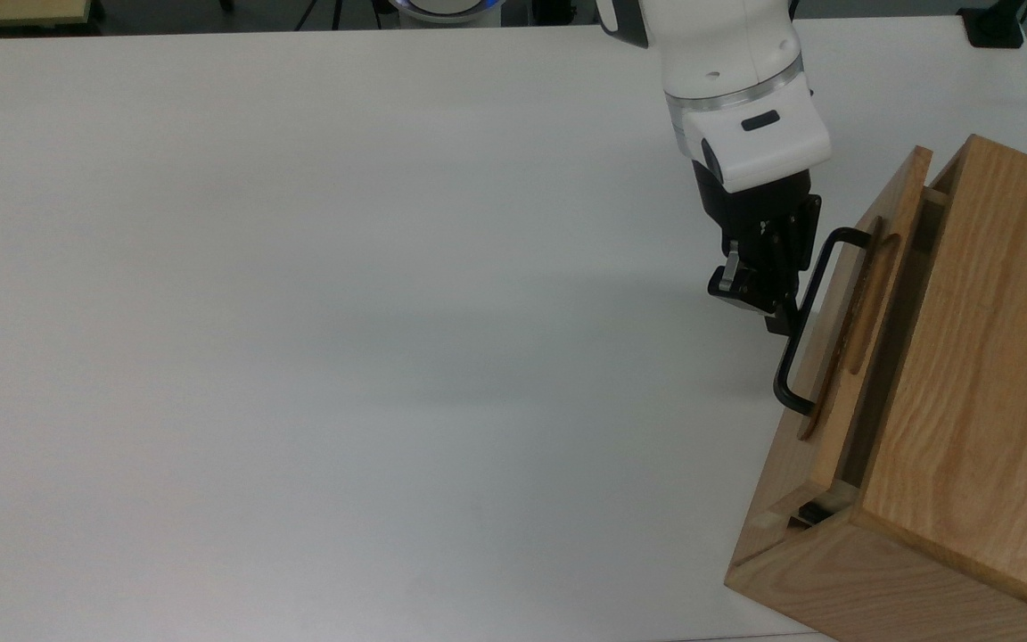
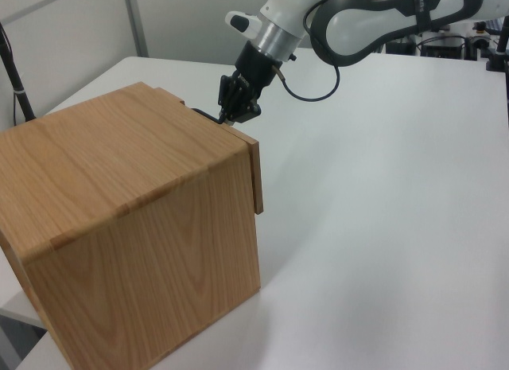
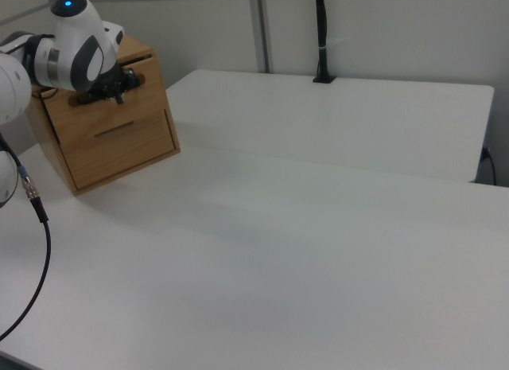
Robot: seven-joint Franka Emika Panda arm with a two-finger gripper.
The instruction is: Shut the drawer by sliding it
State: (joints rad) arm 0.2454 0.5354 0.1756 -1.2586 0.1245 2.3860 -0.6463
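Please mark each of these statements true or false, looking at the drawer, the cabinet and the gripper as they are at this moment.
1. The drawer is pushed fully flush into the cabinet. False: a narrow gap remains between its front panel and the cabinet in the top view.
2. The gripper is at the black handle. True.
3. A cup stands on top of the cabinet. False: the cabinet top is bare wood.
4. The cabinet stands on a white table. True.
5. In the top view, the gripper is to the cabinet's right. False: it is on the top view's left of the cabinet.
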